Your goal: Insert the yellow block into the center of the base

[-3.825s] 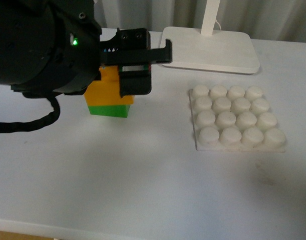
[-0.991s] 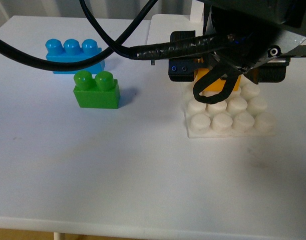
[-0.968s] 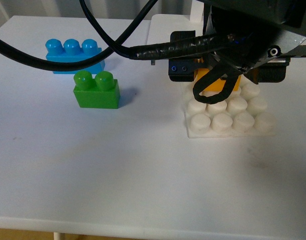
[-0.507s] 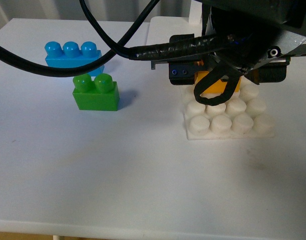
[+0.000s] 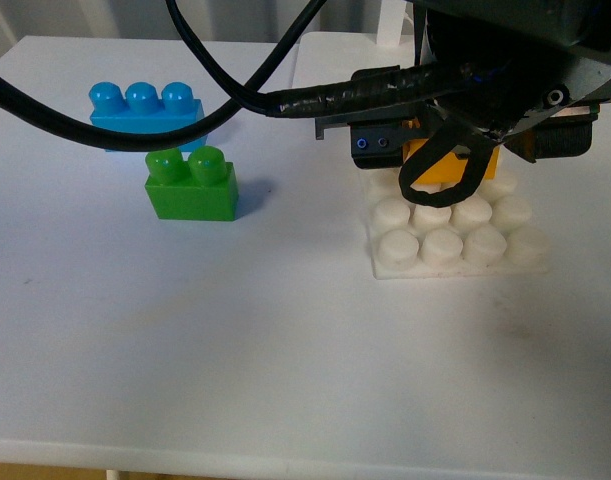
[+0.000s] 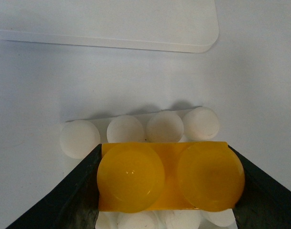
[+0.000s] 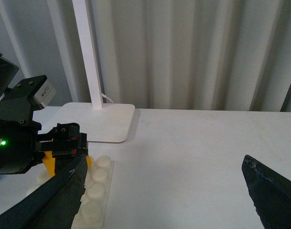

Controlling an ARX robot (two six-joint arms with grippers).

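My left gripper [image 5: 455, 158] is shut on the yellow block [image 5: 447, 172], holding it low over the middle of the white studded base [image 5: 440, 247]. In the left wrist view the yellow block [image 6: 169, 175] shows its two studs between the dark fingers [image 6: 81, 191]. The base's far row of studs [image 6: 126, 129] shows beyond it and more studs below it. I cannot tell whether block and studs touch. My right gripper [image 7: 164, 200] is open above bare table, right of the base [image 7: 95, 191], with nothing between its fingers.
A green two-stud brick [image 5: 193, 185] and a blue three-stud brick [image 5: 145, 112] stand on the left of the table. The white lamp foot [image 6: 102, 21] lies just behind the base, its post [image 7: 85, 47] rising in front of a curtain.
The left gripper has carried the yellow block off the green brick to over the base. In the last second it shifted slightly to the right.
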